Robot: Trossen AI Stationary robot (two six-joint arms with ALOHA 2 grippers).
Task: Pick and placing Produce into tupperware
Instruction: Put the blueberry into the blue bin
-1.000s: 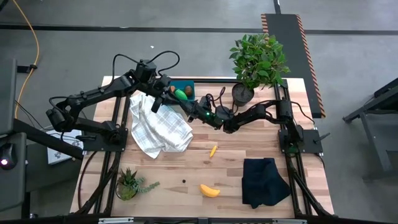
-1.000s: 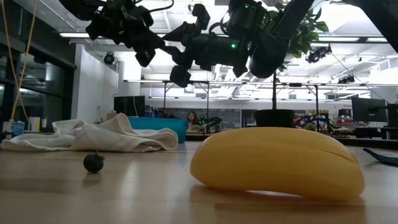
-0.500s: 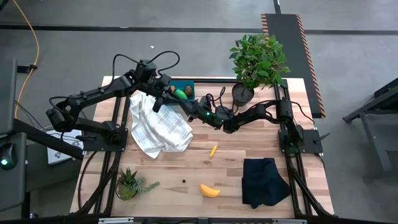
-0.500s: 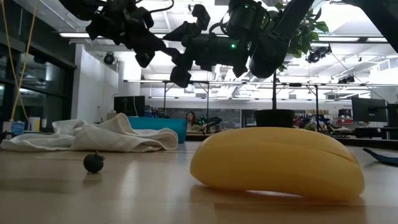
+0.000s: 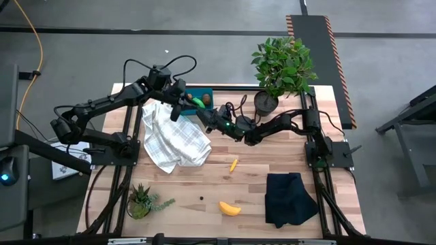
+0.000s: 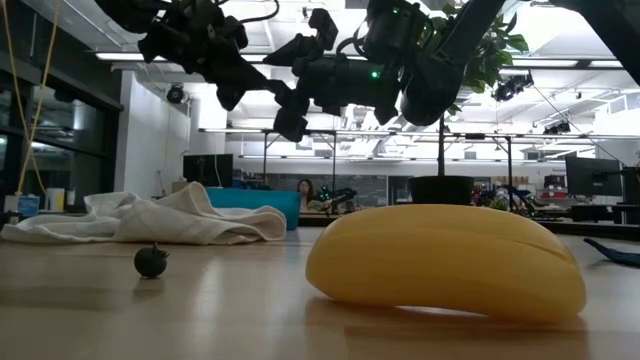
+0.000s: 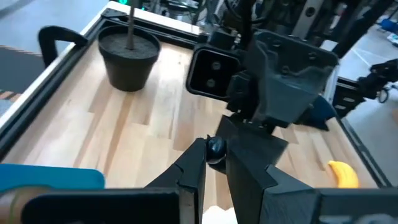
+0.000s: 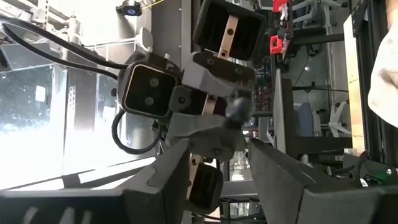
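A tiny dark berry (image 7: 216, 148) is pinched in the left gripper (image 5: 178, 106) near the right gripper (image 5: 204, 113), beside the teal tupperware (image 5: 201, 93) at the bench's (image 5: 272, 156) far edge; since a second ago the left gripper has edged closer. The banana (image 5: 229, 208) lies unmoved near the front.

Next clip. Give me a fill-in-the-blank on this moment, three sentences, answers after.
1. The left gripper pinches the dark berry, while the right gripper's fingers stand ____.
2. The checked cloth lying beside the tupperware is coloured ____.
3. Of the two cloths on the table, the banana lies nearer the ____ one.

Missing words: open; white; black.
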